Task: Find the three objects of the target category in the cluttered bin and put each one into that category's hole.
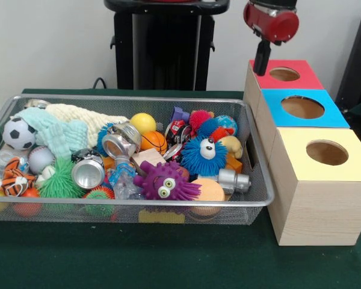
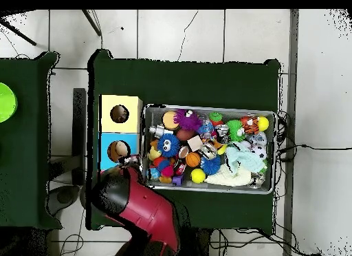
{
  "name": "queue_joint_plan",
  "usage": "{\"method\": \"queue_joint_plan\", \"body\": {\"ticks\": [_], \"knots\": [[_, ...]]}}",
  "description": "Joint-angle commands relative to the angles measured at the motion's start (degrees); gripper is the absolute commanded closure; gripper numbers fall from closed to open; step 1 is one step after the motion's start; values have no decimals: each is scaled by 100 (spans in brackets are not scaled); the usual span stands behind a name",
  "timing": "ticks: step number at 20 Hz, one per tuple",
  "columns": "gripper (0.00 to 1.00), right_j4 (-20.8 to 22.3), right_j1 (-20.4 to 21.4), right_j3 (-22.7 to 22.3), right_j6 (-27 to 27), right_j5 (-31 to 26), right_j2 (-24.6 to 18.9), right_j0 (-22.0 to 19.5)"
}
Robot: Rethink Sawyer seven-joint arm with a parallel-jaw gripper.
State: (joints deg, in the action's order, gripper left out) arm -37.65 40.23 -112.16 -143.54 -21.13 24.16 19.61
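Observation:
The wire mesh bin (image 1: 126,203) is full of mixed toys; it also shows in the overhead view (image 2: 210,107). No knotted rope toy shows in either view; they are hidden or out of view. The hole (image 1: 327,152) is a round dark opening in the pale yellow top of the nearest wooden box, and it shows in the overhead view (image 2: 119,114) too. My gripper (image 1: 262,59) hangs above the left edge of the red-topped box (image 1: 298,81), away from the bin and the yellow box. Nothing shows in it.
A blue-topped box (image 1: 325,117) stands between the red and yellow ones. The bin holds a soccer ball (image 1: 18,133), a plush tiger (image 1: 15,180), a purple spiky toy (image 1: 165,180), a blue fuzzy toy (image 1: 203,155), metal cans (image 1: 87,173) and a mint cloth (image 1: 54,132). My arm (image 2: 141,212) covers the red box from overhead.

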Motion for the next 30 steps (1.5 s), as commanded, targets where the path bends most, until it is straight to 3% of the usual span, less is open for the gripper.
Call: {"method": "queue_joint_plan", "body": {"ticks": [1, 4, 6, 7, 12, 18, 25, 30], "knots": [[100, -542, -383, -464, -1499, 846, -958, -243], [100, -477, -265, -460, -1262, 598, -868, -286], [100, -257, -577, -110, -1455, 445, -71, 207], [100, -227, -633, -59, -1479, 414, 86, 294], [100, -222, -443, -166, -1282, 303, 49, 197], [100, -224, -507, 36, -1573, -138, 450, 599], [100, -423, -611, 19, -1580, 100, 286, 611], [100, -498, -522, -301, -1156, 801, -386, 19]]}}
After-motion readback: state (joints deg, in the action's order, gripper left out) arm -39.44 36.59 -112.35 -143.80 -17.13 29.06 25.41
